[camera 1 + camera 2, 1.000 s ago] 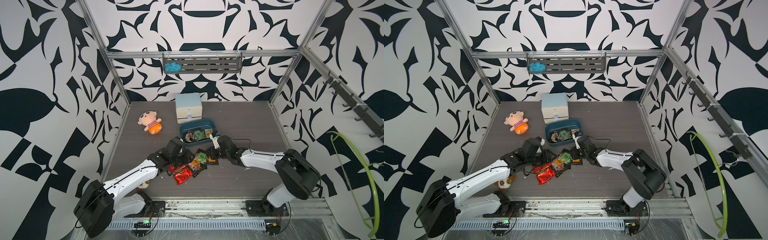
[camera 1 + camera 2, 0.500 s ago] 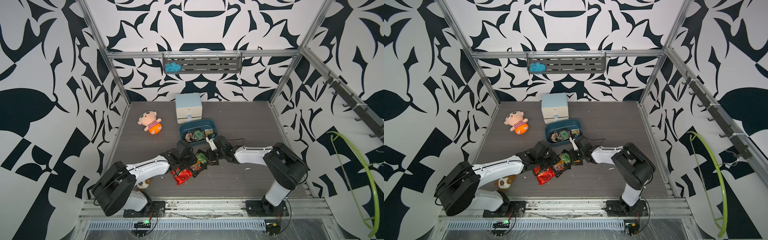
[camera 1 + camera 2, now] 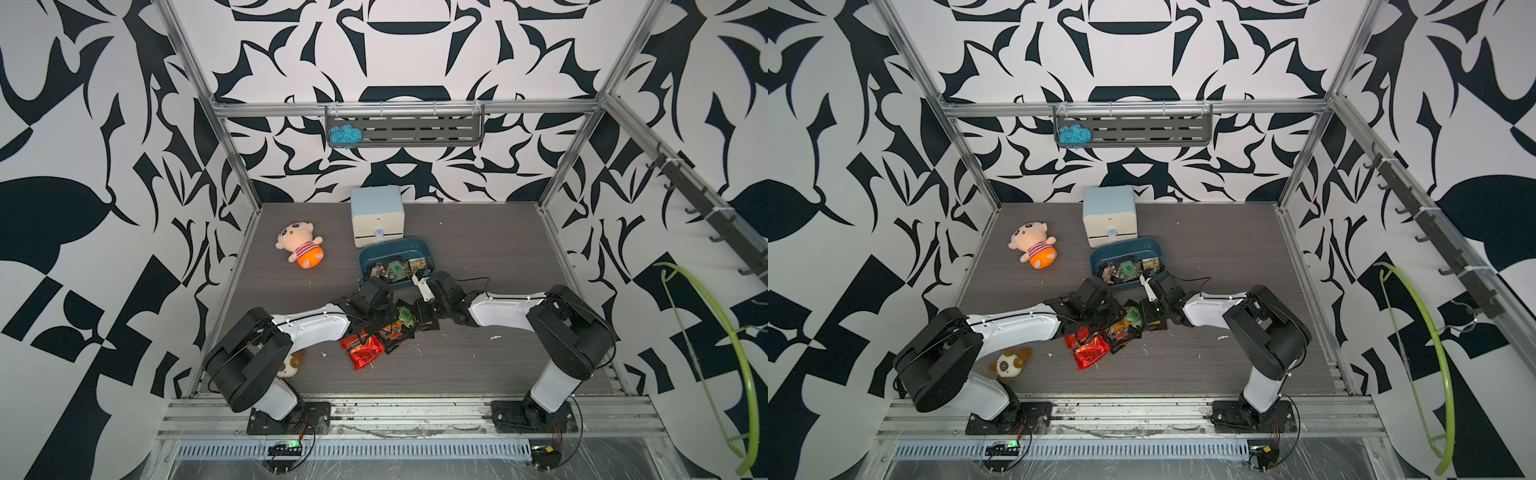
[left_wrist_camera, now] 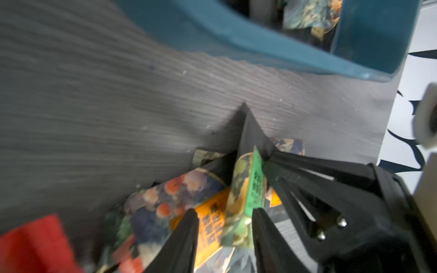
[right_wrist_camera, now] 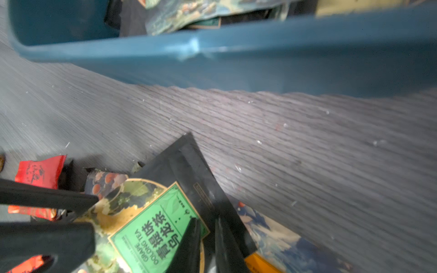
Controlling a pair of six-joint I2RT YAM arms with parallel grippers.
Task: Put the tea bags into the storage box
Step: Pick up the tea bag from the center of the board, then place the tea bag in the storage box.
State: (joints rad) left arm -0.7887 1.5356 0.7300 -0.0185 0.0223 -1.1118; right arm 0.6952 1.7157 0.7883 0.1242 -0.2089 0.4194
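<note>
1. Logged grey wood-grain worktop (image 3: 478, 249) inside black-and-white patterned walls, with both arms reaching in low from the near edge and meeting near the middle
2. Noted left hand (image 4: 224, 211) with fingers (image 4: 184, 236) apart, set either side of a green-labelled tea bag (image 4: 250, 186) tipped up on edge; sachet close against one finger, clear gap to the other
3. Noted right hand (image 5: 207, 221) nearly closed, clamped on the black border of that same green-labelled tea bag, facing the left hand across it
4. Recorded pale blue-and-white drawer cabinet (image 3: 377, 216) towards the back wall, just behind the storage box
5. Recorded storage box (image 3: 392, 248): teal, lidless, mid-worktop, just beyond both hands; boxed tea bags (image 3: 395, 268) heaped at its near end, far end bare
6. Spotted plush doll (image 3: 300, 246) in striped top and orange shorts, lying well to the left of the box
7. Found loose tea bags (image 3: 1119, 329) in an overlapping pile on the worktop under and between the hands, near the box but outside it
8. Spotted small plush toy (image 3: 1010, 362) beside the left arm's base
9. Picked out red foil tea bag (image 3: 365, 351) at the near edge of the pile, clear of both hands, and orange-labelled tea bag (image 4: 210, 222) lying flat under the left hand
</note>
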